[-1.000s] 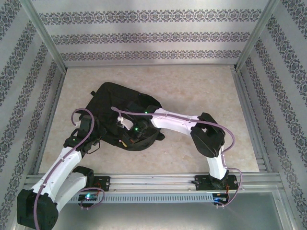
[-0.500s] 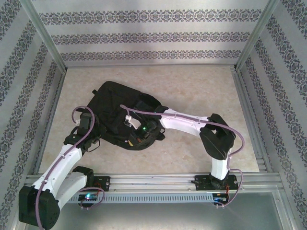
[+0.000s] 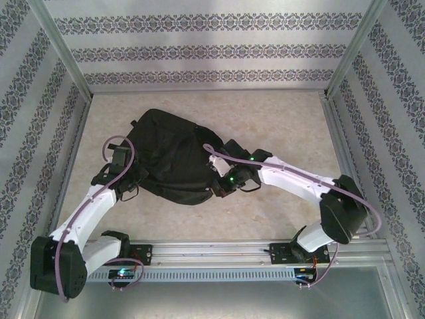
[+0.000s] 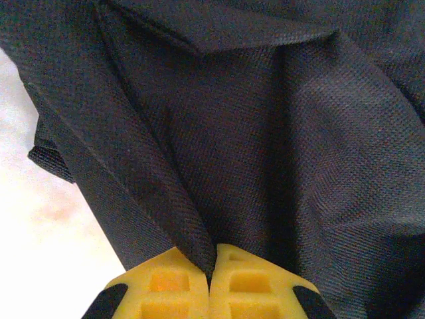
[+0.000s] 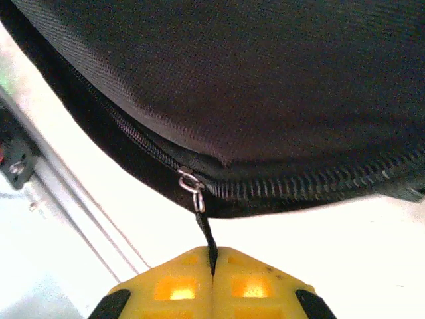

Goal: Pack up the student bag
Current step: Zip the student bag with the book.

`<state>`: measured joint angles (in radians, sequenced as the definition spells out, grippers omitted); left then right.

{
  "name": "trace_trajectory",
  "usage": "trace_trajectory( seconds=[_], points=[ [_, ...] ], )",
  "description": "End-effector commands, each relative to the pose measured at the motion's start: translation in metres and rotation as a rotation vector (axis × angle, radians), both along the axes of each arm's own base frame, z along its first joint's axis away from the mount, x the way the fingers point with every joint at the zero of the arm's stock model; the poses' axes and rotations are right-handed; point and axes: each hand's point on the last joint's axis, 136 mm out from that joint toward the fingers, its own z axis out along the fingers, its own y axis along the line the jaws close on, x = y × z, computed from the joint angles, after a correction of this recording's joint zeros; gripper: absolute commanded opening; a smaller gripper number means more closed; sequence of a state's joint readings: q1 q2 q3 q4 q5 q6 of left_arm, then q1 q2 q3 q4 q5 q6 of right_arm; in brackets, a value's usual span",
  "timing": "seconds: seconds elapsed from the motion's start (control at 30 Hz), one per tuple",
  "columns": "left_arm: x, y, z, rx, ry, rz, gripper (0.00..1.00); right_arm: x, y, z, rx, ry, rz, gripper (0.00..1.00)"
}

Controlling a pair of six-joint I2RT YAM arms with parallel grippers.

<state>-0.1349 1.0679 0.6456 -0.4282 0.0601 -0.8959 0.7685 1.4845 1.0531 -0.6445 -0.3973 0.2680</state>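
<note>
Right gripper (image 5: 212, 258) clamped on the black zip pull (image 5: 207, 232) in its wrist view, left gripper (image 4: 211, 258) pinching a fold of the student bag (image 4: 265, 133), overhead view showing the bag lying on the table (image 3: 285, 119) between both arms

Student bag (image 4: 265, 133) matt woven cloth; zip slider (image 5: 191, 184) shiny metal.

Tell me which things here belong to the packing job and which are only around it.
Job: student bag; its zip pull, pinched by right gripper; left gripper, shut on bag fabric.
Only around: table; patterned walls; metal rail.
</note>
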Motion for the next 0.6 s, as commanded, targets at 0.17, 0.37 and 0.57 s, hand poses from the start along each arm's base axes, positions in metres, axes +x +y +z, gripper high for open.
trace_trajectory(
  seconds=[0.17, 0.37, 0.57],
  points=[
    [0.076, -0.05, 0.049, -0.182, -0.255, -0.214, 0.0, -0.01, 0.024, 0.029, 0.094, -0.08, 0.035, 0.0],
    [0.126, -0.077, 0.06, -0.262, -0.31, -0.317, 0.2, -0.01, 0.08, 0.039, 0.207, -0.024, 0.078, 0.0],
    [0.114, -0.055, 0.079, -0.179, -0.323, -0.246, 0.56, 0.009, 0.114, 0.048, 0.279, -0.022, 0.053, 0.0]
  ],
)
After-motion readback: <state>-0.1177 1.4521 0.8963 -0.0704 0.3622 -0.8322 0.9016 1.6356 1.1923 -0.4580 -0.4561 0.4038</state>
